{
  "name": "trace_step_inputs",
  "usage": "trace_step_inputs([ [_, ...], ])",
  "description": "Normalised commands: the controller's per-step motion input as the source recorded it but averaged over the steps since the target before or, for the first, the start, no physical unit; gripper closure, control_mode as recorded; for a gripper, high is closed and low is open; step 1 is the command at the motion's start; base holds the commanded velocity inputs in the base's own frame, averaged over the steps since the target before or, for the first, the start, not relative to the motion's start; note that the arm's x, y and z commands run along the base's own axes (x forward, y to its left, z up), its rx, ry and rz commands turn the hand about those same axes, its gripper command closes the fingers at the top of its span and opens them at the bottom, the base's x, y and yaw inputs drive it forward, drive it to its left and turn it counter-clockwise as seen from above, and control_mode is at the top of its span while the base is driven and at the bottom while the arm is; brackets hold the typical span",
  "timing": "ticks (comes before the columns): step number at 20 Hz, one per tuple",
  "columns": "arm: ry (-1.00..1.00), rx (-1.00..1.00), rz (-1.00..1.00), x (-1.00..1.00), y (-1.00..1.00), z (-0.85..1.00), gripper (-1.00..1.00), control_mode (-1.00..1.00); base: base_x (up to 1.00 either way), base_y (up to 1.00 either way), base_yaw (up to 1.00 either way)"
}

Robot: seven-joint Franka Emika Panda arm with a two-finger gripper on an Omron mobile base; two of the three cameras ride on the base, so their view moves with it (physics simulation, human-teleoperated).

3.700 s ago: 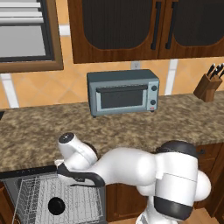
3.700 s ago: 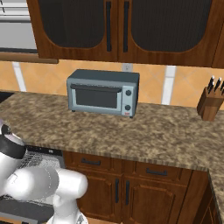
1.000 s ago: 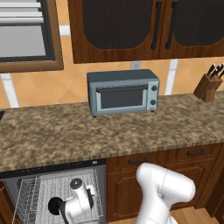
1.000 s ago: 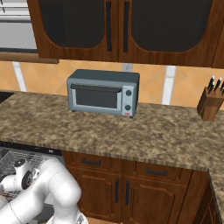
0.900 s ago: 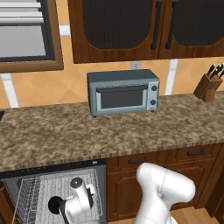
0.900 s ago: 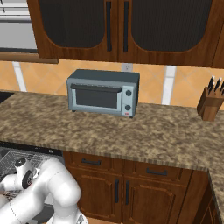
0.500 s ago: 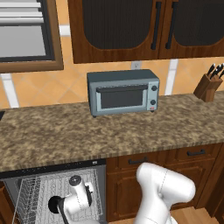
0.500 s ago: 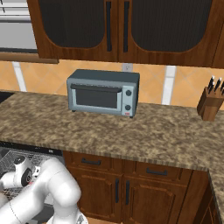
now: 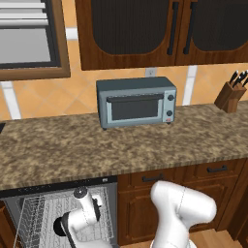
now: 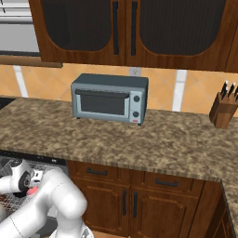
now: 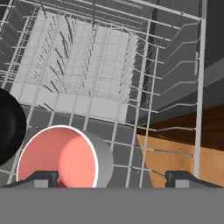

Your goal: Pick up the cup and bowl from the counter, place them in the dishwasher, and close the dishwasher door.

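Hand view: grey cup (image 11: pixel 65 159), pink-red inside.

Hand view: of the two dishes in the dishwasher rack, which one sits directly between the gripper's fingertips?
The cup, light grey with a pink-red inside; the all-black bowl lies off to its left.

Count, my views: one cup (image 11: pixel 65 155) and one bowl (image 11: pixel 9 124) in the one dishwasher (image 9: pixel 58 219) rack. On the one counter (image 9: pixel 121 150): one toaster oven (image 9: pixel 136 101), one knife block (image 9: pixel 231 97). Two glass-front upper cabinet doors (image 10: pixel 130 28) per base view. Two drawers (image 9: pixel 189 173) in the left base view.
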Motion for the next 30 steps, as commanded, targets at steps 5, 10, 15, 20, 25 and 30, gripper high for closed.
trace_step_inputs([
  [5,-0.12,0.03,0.01,-0.55,-0.01,0.49,-1.00,-1.00,0.00,0.00,0.00],
  [10,-0.05,0.05,0.01,-0.13,-0.21,0.09,-1.00,-1.00,0.00,0.00,0.00],
  [15,-0.14,0.10,-0.03,-0.09,-0.20,0.23,-1.00,-1.00,0.00,0.00,0.00],
  [20,-0.23,0.12,0.00,-0.11,-0.01,0.31,-1.00,-1.00,0.00,0.00,0.00],
  [25,-0.22,0.08,0.03,-0.40,0.01,0.20,-1.00,-1.00,0.00,0.00,0.00],
  [30,-0.18,0.03,0.07,-0.39,0.03,0.19,-1.00,-1.00,0.00,0.00,0.00],
])
